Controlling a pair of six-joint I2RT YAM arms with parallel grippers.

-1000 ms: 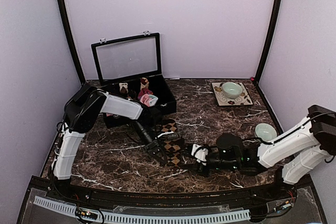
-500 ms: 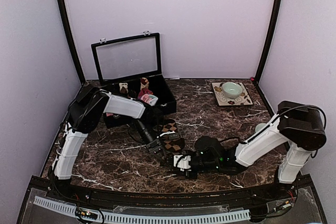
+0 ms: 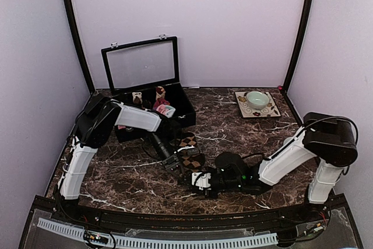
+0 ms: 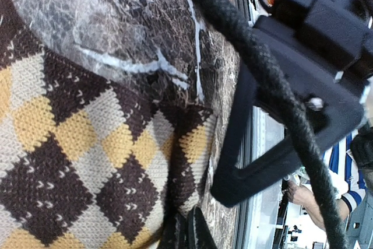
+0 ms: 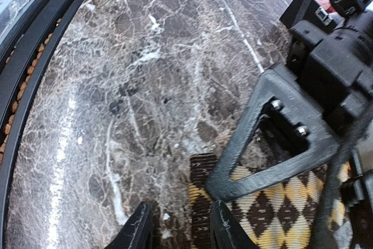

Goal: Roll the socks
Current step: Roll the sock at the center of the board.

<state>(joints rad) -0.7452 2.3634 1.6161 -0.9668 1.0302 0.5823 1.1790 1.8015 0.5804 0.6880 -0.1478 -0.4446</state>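
Left claw: clenched on the edge of the checked sock, at the bottom of its wrist view.
Right claw: released, with its tips apart astride the sock's cuff, low on the worktop.
Checked sock: lies flat, centre of the top view.
Pink sock: in the box, upper left — apart from both claws.

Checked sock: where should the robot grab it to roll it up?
Take the sock by its brown end band, which lies flat and free on the table. Come in low from that near end, where the right gripper stands open astride the band. Farther along, the left gripper is shut on the sock, so that part is taken.
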